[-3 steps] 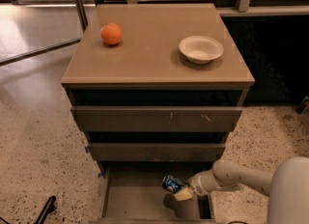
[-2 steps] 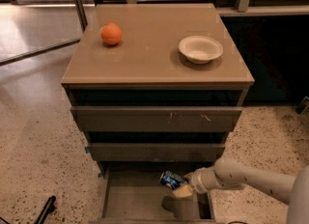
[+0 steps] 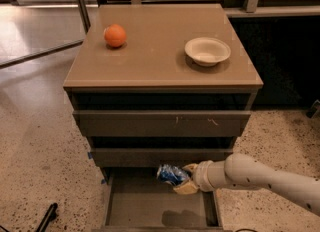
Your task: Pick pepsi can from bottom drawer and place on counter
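The pepsi can (image 3: 169,174), dark blue with white marks, is held above the open bottom drawer (image 3: 150,208), just in front of the middle drawer's front. My gripper (image 3: 184,177) reaches in from the right on a white arm and is shut on the can, holding it clear of the drawer floor. The counter (image 3: 155,51) is the tan top of the cabinet, well above the can.
An orange (image 3: 115,35) sits at the counter's back left and a white bowl (image 3: 207,51) at its right. Two upper drawers (image 3: 160,123) stand slightly open. A black object (image 3: 47,216) lies on the speckled floor at lower left.
My gripper has lifted the can up out of the bottom drawer and a little to the left. The arm has stretched further into view.
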`<state>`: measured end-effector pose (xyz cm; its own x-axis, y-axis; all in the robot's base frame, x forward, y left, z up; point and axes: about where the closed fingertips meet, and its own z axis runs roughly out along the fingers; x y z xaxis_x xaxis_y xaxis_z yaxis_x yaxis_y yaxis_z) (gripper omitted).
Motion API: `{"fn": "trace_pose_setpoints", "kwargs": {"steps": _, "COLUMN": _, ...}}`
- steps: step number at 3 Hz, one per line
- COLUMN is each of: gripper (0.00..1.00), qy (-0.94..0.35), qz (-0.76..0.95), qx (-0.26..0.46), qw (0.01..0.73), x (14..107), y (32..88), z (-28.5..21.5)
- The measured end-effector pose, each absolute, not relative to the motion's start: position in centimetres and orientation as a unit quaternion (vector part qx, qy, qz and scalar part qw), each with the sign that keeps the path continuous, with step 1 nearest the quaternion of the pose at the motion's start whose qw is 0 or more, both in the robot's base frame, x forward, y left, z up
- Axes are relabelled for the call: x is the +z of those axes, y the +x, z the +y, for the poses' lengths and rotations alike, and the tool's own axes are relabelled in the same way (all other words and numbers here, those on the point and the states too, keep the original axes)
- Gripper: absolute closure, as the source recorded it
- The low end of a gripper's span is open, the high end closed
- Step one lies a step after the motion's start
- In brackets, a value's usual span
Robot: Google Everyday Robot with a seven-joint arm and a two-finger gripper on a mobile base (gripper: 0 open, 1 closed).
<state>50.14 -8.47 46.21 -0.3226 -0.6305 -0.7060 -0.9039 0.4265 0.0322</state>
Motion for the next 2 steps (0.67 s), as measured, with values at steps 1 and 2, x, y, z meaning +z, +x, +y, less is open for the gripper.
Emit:
{"fn": "trace_pose_setpoints", "kwargs": {"steps": 1, "gripper": 1.0, "qy": -0.518, "qz": 0.758, "qx": 0.192, "qw": 0.347, "x": 51.8, "y": 50.1, "z": -6.8}}
{"fn": "trace_pose_setpoints", "kwargs": {"steps": 2, "gripper": 1.0, "qy": -0.537, "qz": 0.733, "qx": 0.167, "qw": 0.382, "x": 57.5, "y": 50.0, "z": -5.5}}
